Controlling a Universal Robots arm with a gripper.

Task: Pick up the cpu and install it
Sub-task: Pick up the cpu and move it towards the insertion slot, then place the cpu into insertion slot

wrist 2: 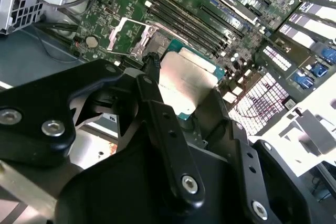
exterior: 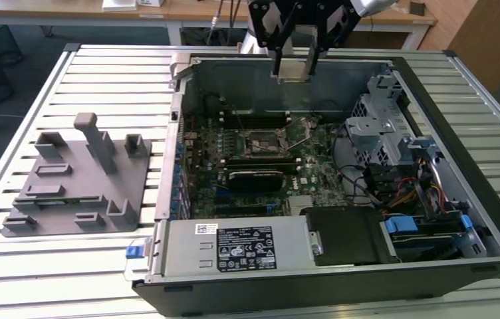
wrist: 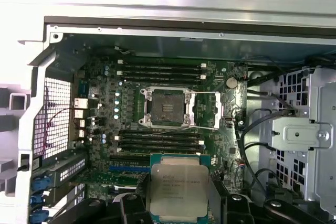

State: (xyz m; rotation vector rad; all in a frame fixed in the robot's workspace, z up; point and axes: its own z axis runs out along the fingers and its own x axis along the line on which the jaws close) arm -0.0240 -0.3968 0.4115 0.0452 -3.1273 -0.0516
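The cpu is a flat square chip with a pale silver top, and my gripper is shut on its edges, one black finger on each side. It hangs in the air above the motherboard of the open computer case. In both wrist views the cpu sits between the fingers, above the green motherboard. The socket lies open in the middle of the board, its metal frame swung aside. In the exterior view the socket is below the gripper.
A grey plastic tray with upright posts lies on the slatted table at the exterior view's left. Inside the case are memory slots, a drive cage with cables, and a power supply at the near wall.
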